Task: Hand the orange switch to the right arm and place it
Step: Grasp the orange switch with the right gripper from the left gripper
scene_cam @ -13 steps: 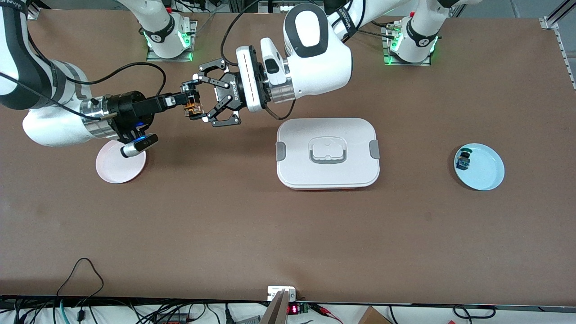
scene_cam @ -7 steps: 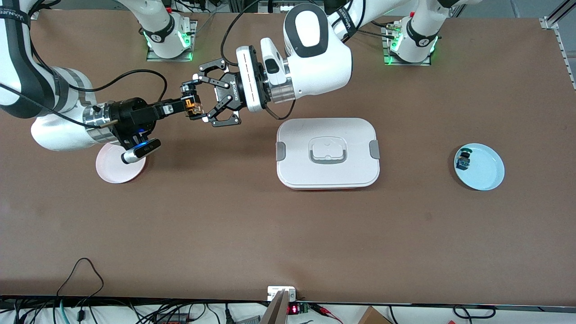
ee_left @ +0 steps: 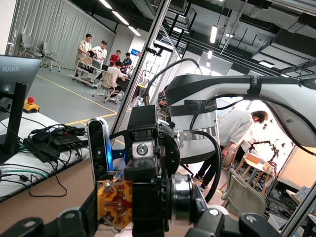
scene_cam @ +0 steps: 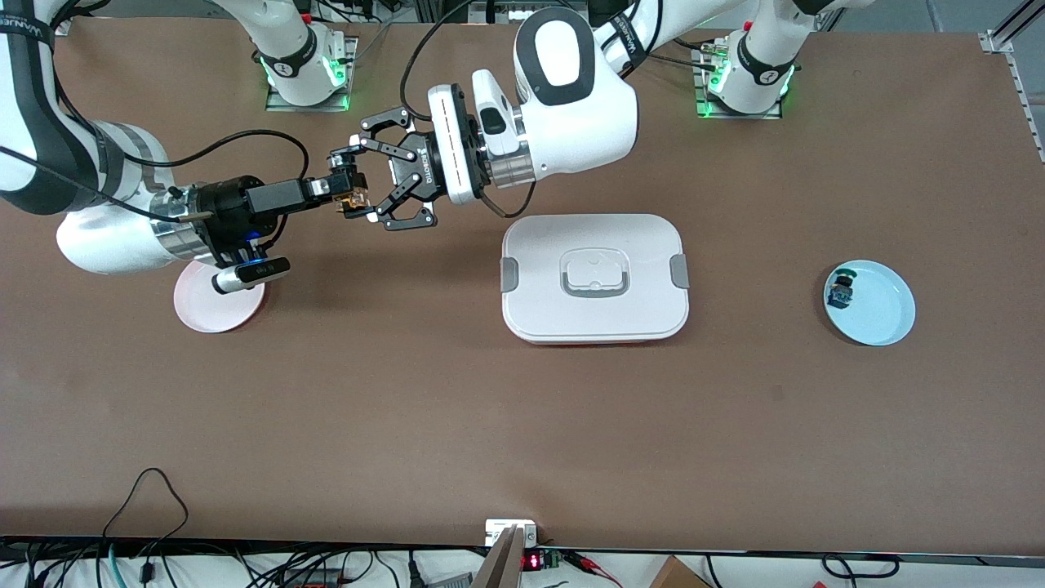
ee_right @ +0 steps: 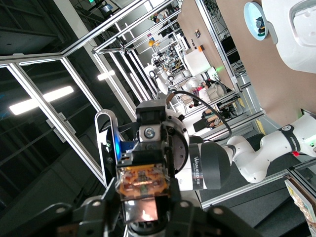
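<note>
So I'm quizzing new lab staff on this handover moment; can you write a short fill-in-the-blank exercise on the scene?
1. The left claw is shut, and the right claw is closing, on the ____ switch.
2. The other small switch lies in the light ____ plate.
3. The right arm's wrist hangs over the ____ plate.
4. The white lidded box sits on the table between the two ____.

Missing words: orange; blue; pink; plates

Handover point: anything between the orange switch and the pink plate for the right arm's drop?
Nothing visible. The orange switch is gripped by the left gripper, with the right gripper closing on it, over bare table. The pink plate lies under the right arm's wrist, nothing seen on its visible part.
</note>
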You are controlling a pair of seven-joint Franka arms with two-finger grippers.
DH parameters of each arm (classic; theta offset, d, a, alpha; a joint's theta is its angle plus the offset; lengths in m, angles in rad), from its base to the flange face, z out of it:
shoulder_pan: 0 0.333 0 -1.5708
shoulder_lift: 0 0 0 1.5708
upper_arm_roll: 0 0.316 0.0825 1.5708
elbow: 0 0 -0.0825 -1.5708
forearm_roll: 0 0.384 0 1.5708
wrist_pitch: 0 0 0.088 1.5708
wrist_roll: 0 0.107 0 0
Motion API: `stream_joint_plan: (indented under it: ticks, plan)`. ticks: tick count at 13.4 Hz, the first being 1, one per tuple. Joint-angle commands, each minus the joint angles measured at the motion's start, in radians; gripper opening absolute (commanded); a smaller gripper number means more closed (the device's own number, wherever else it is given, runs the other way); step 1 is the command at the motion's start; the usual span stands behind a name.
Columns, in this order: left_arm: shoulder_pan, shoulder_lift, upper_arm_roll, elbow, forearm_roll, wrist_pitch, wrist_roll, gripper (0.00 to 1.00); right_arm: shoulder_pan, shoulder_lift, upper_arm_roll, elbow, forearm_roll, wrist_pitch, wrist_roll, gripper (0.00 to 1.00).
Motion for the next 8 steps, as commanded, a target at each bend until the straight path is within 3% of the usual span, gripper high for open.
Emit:
stream_joint_plan:
  ticks: [1, 4, 5, 6, 7, 8]
  plan:
    - [-0.019, 0.019, 0.008, 0.042, -0.018, 0.01, 0.002, 0.02, -0.003, 0.002, 0.002, 0.0, 0.01, -0.023, -0.025, 0.01]
    - [-0.019, 0.019, 0.008, 0.042, -0.019, 0.01, -0.004, 0.05, -0.001, 0.002, 0.002, 0.002, 0.01, -0.024, -0.026, 0.0]
    - [-0.019, 0.019, 0.008, 0.042, -0.021, 0.01, -0.006, 0.23, -0.001, 0.002, 0.002, 0.002, 0.009, -0.023, -0.034, 0.0]
    - [-0.017, 0.018, 0.007, 0.042, -0.021, 0.01, -0.013, 0.78, -0.001, 0.002, 0.002, 0.002, 0.009, -0.023, -0.034, 0.0]
    - [-0.013, 0.018, 0.007, 0.042, -0.024, 0.009, -0.039, 1.0, -0.001, 0.002, 0.002, 0.004, 0.01, -0.023, -0.034, 0.0]
    - [-0.011, 0.014, 0.007, 0.042, -0.022, 0.009, -0.056, 1.0, -0.001, 0.002, 0.002, 0.004, 0.01, -0.021, -0.034, 0.0]
